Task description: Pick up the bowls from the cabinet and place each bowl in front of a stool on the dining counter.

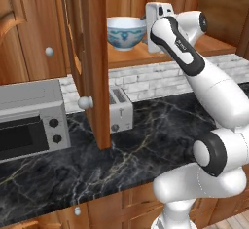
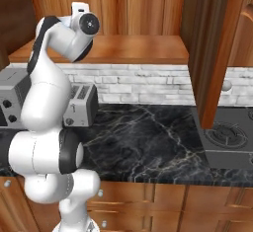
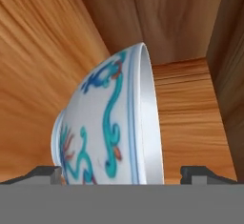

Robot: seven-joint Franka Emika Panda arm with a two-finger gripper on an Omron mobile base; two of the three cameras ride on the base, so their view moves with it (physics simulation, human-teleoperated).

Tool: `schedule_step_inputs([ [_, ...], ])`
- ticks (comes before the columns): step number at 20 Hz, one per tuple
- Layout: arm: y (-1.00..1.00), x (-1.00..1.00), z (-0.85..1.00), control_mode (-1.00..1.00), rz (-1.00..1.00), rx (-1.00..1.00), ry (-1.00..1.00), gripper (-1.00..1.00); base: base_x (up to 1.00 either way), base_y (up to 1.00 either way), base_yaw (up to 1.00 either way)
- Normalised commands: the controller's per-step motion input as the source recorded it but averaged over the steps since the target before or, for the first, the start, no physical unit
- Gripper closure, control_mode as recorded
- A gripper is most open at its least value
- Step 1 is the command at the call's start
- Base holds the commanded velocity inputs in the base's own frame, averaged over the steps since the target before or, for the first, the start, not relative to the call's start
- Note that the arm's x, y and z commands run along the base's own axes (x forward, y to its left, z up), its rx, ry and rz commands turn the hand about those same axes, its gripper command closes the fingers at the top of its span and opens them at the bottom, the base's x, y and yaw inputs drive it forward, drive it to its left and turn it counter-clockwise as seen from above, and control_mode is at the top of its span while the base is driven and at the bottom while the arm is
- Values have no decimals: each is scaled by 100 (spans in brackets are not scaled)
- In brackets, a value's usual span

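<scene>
A: Nearest the hand camera stood one bowl, white with blue pattern. The gripper was spread wide, a fingertip on each side of the bowl, nothing grasped.

B: And from the base?

A: The left base view had that bowl on the cabinet shelf, behind the open door; in the right base view the arm blocked it. One toaster, one oven. The arm rose from the base, elbow bent, reaching up into the shelf.
</scene>
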Motion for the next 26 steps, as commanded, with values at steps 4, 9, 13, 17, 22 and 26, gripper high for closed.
schedule_step_inputs([
  [4,3,24,-3,-100,0,-5,2,-100,0,0,0],
  [9,5,16,0,-100,0,-1,1,-100,0,0,0],
  [13,0,3,0,-100,0,0,1,-100,0,0,0],
  [17,6,0,0,-100,0,0,4,-100,0,0,0],
  [22,12,0,-1,-100,0,0,5,100,0,0,0],
  [26,4,0,0,-100,0,0,1,100,0,0,0],
])
